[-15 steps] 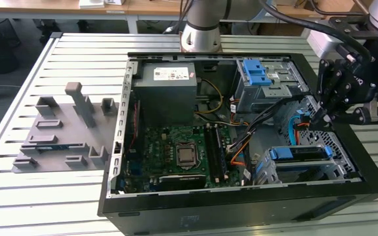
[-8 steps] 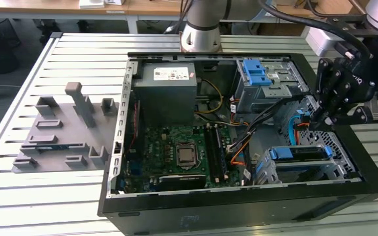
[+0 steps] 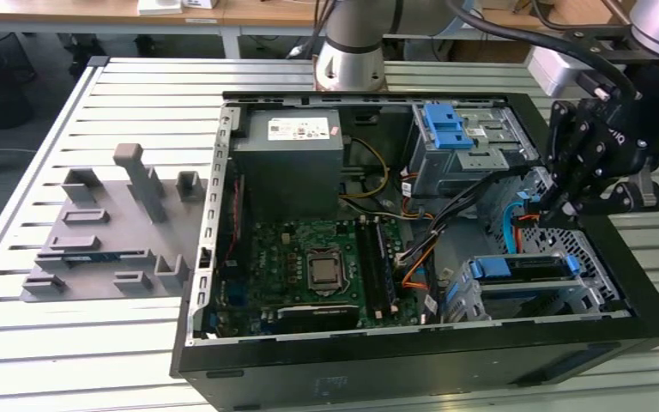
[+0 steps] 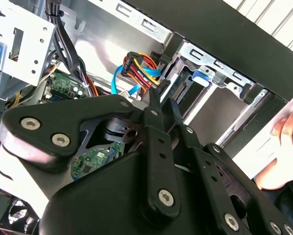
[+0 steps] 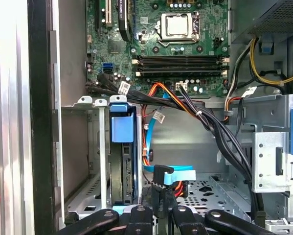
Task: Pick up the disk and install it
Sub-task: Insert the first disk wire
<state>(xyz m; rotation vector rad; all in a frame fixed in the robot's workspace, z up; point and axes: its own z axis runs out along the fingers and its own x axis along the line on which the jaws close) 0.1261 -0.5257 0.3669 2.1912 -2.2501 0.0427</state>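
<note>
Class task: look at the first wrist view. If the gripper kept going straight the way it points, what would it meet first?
Probably the blue flat cable and its black connector, which lie just ahead of the gripper. Beyond them is the case floor; depth is uncertain.

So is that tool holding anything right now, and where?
It cannot be told. The tool hovers by a blue cable; the disk sits in the drive cage, not in its grip.

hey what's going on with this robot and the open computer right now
A robot arm's gripper hangs inside an open computer case lying on a slatted table, near the case's wall on the exterior view's right. The disk in its blue carrier already sits in the drive bay just beside the gripper. The fingertips look pressed together with nothing between them.
</note>
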